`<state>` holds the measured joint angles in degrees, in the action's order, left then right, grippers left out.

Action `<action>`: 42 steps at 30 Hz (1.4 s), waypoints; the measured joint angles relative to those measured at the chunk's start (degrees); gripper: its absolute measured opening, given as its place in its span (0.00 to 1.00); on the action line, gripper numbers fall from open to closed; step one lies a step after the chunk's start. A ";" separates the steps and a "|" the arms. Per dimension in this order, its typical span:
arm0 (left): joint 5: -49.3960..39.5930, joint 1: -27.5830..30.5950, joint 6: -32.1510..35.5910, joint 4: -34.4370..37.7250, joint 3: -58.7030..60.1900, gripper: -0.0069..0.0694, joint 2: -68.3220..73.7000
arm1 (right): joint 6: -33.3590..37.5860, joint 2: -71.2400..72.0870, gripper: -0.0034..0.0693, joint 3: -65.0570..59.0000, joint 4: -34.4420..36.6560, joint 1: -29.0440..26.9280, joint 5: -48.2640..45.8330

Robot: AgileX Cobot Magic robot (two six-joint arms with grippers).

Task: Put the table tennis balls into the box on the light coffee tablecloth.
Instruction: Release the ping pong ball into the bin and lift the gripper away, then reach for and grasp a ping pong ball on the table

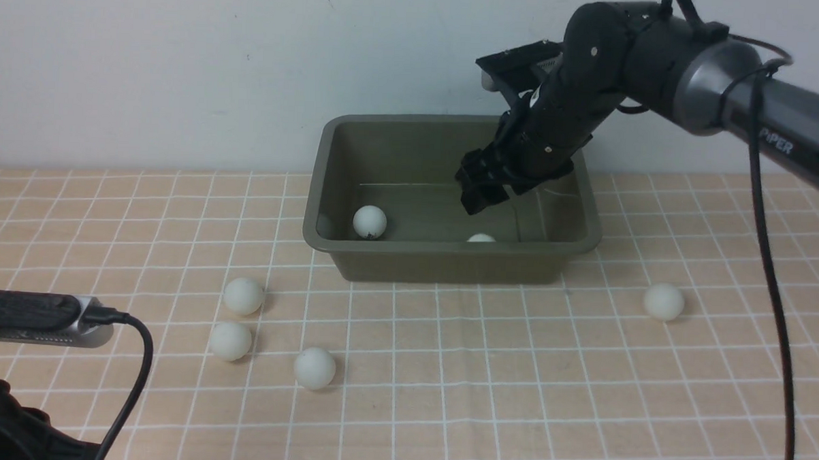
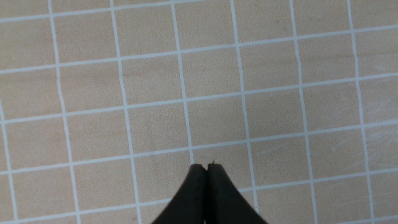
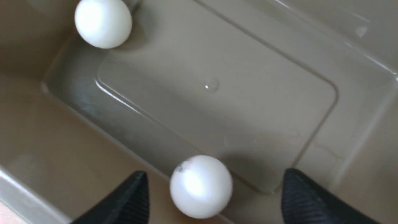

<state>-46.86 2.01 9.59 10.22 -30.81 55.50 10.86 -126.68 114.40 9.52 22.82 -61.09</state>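
White balls (image 1: 369,222) lie two inside the green box (image 1: 449,258) and four outside on the checked cloth (image 1: 486,369), and we hold our right gripper (image 1: 482,195) wide apart high in the box, we judge so that a ball falls inside, while our left gripper (image 2: 205,166) hangs closed over the cloth.

The front camera sat between the arms and looked forward and slightly down. From mid-range it took in the cloth (image 1: 444,394), the box (image 1: 449,262) and the wall (image 1: 183,65). The left wrist camera faced straight down at the cloth, very close; which patch could not be told. The right wrist camera looked into the box from close above. With the front view it shared the box floor, the left ball (image 3: 103,23) and the near ball (image 3: 201,186).
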 joint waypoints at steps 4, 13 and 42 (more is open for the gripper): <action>0.00 0.00 0.00 0.00 0.00 0.00 0.00 | -1.44 1.12 0.81 0.61 -4.72 0.00 -2.64; -0.05 0.00 0.00 0.00 0.00 0.00 0.00 | -5.79 7.89 0.82 1.58 -11.99 -6.24 -9.96; 0.61 0.00 0.13 0.00 0.00 0.00 0.00 | -8.03 17.47 0.74 -37.84 -7.68 -15.50 12.26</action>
<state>-46.26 2.01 9.72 10.22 -30.81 55.50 2.83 -109.20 76.56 1.84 7.32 -48.82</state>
